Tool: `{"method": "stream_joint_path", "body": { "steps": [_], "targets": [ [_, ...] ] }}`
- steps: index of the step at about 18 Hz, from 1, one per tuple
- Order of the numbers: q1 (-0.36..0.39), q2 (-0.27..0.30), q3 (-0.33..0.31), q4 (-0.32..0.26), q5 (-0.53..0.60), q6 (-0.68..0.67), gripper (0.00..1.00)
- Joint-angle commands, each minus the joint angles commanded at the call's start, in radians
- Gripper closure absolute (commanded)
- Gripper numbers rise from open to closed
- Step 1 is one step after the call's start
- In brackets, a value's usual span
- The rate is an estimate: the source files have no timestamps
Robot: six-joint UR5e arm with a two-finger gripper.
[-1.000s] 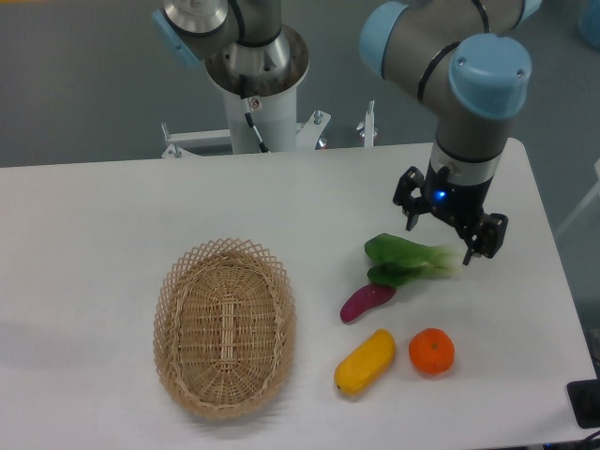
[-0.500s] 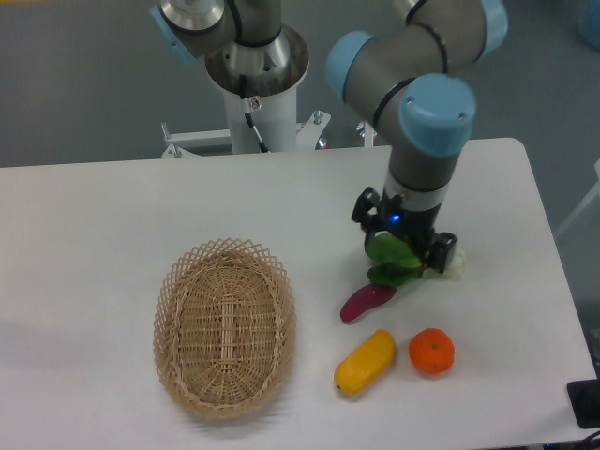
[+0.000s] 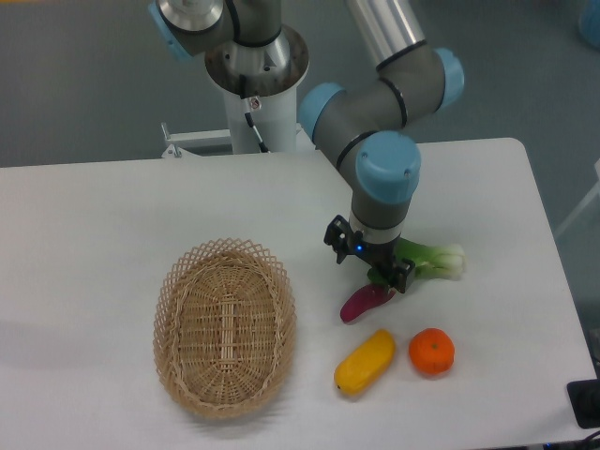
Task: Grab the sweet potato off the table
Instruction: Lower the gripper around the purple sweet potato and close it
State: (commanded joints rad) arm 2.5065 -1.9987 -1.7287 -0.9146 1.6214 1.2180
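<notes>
Since a second ago my arm has swung left across the table (image 3: 112, 206), carrying my gripper (image 3: 369, 264) from the right end of the bok choy (image 3: 433, 259) to a spot just above the sweet potato's upper end. My two fingers are spread apart, one at the left by the blue light and one at the right over the leaves, and nothing sits between them.

The sweet potato (image 3: 364, 303) lies flat on the white tabletop, tilted so its upper end points toward my gripper and its lower end toward the basket side. The bok choy's green leaves are partly hidden behind my wrist. Just below the sweet potato lies a yellow vegetable (image 3: 365, 361), with an orange (image 3: 431, 351) beside it on the right. The wicker basket (image 3: 224, 325) stands well to the left.
</notes>
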Motion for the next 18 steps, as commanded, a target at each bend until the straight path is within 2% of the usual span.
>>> {"method": "stream_joint_path", "body": {
  "steps": [3,5,10,14,18],
  "targets": [
    [-0.003,-0.018,-0.037,0.083,0.003,0.002,0.00],
    [-0.003,-0.035,-0.038,0.109,0.002,0.002,0.00],
    [-0.020,-0.061,-0.041,0.114,0.002,-0.006,0.00],
    [-0.018,-0.025,-0.064,0.112,-0.006,0.017,0.00],
    [-0.020,-0.040,-0.078,0.114,0.002,0.020,0.00]
  ]
}}
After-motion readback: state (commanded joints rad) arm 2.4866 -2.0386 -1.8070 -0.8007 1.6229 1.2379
